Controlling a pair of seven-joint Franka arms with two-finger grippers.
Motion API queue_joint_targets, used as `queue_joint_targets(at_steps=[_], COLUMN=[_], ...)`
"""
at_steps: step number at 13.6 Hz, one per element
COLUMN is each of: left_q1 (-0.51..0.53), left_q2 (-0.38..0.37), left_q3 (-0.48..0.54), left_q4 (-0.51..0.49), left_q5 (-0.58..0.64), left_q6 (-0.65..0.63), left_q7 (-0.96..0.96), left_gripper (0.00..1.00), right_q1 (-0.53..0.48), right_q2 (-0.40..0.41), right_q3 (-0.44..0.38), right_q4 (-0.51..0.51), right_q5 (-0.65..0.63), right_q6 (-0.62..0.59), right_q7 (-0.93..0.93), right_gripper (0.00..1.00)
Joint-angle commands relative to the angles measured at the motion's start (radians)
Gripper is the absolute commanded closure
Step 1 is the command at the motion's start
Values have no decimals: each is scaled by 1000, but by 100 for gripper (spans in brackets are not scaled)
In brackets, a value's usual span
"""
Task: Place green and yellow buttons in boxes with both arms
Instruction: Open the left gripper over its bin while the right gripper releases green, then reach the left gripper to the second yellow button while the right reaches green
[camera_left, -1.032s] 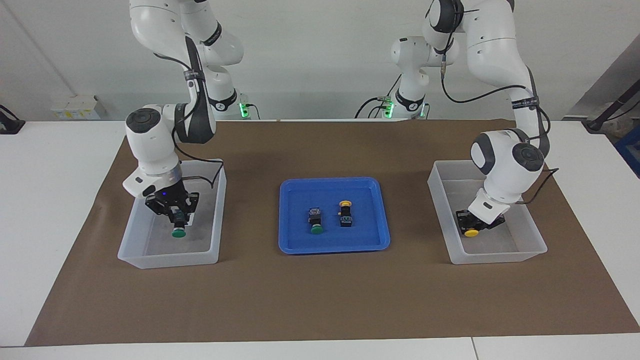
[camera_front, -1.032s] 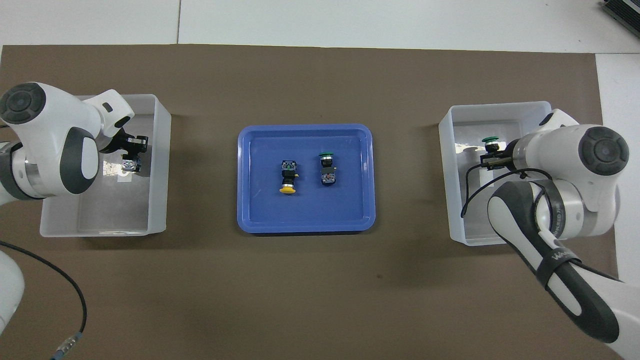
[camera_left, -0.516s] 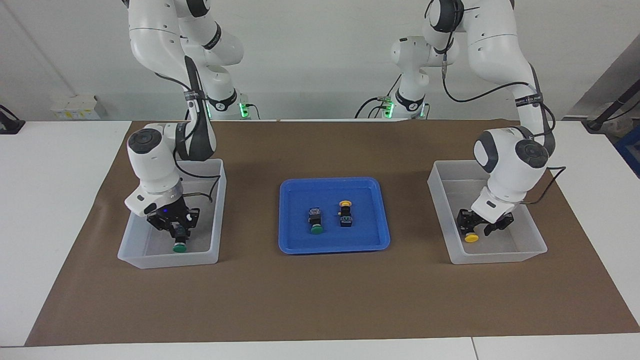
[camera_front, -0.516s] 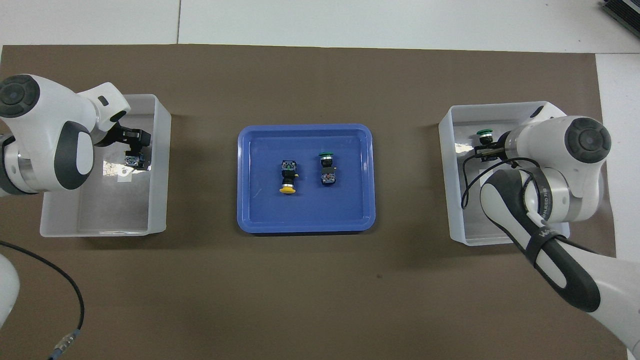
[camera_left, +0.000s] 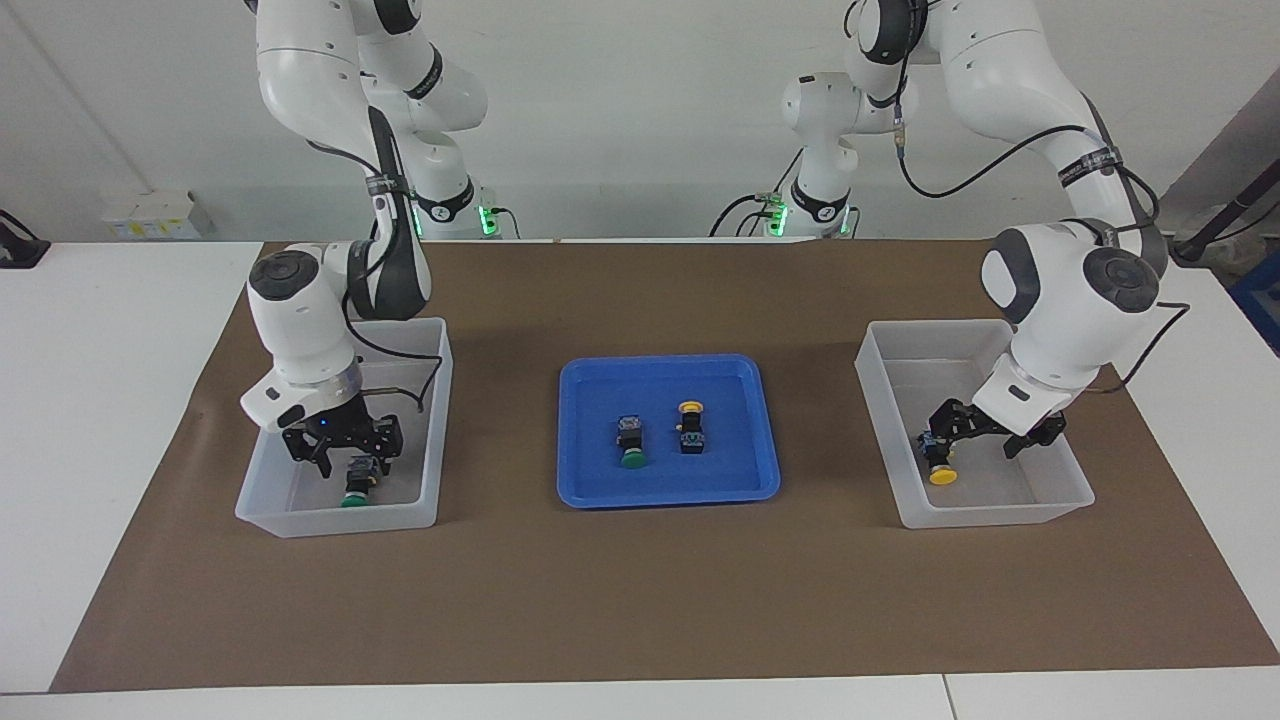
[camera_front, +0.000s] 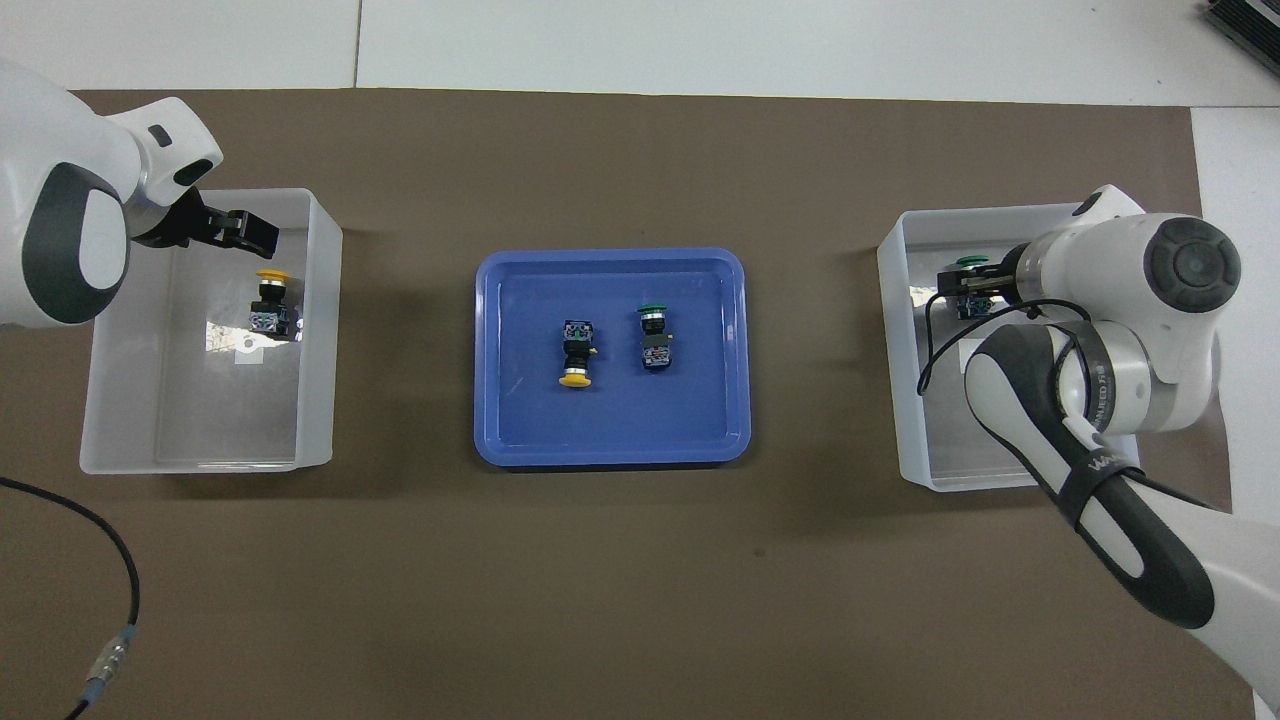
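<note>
**Both grippers let go: first pair of buttons now in the boxes**

The left gripper (camera_left: 988, 437) has spread its fingers wide and risen since half a second ago, leaving the yellow button (camera_left: 939, 463) lying on the floor of the box (camera_left: 880, 420) at the left arm's end of the table. The right gripper (camera_left: 343, 447) has also parted its fingers; it hangs low over the green button (camera_left: 357, 483), which seems to rest on the floor of the other box (camera_left: 432, 440), though the fingers partly hide it.

So half the task looks done. One green-capped button (camera_left: 631, 443) and one yellow-capped button (camera_left: 690, 426) lie on their sides, just beside each other, in the blue tray (camera_left: 590, 480) between the boxes.

The buttons have blocky black bodies and smooth, round mushroom caps. The boxes are translucent whitish plastic with sloped walls; the tray is shallow, glossy, round-cornered. All sit on a matte brown mat (camera_left: 640, 600).
</note>
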Motion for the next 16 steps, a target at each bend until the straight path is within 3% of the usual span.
queue_joint_targets(at_steps=[1,5,7,9,16], left_q1=[-67,-183,-231,-272,-441], left_q2=[11,6,1,-6,-20], left_q3=[3,0,0,0,-1], left_q4=[41,34,23,-5,-204], left_q5=[2,1,-16,-36,-59], left_q6=[-52,-41,-35,-4,281], left_q7=[-39,-240,-320,-377,-556], left_gripper=[2,2,4,6,7], right_q1=[0,1,22,96,254], right_q2=[-113,-175,-167,-155,-44], right_q3=[44,128,179,179,178], right_q4=[10,110,127,147,149], right_q5=[58,118,117,107,49], right_q6=[-131,-326,-310,-304,-132], right_q7=[21,38,64,138,381], right_gripper=[0,0,0,0,0])
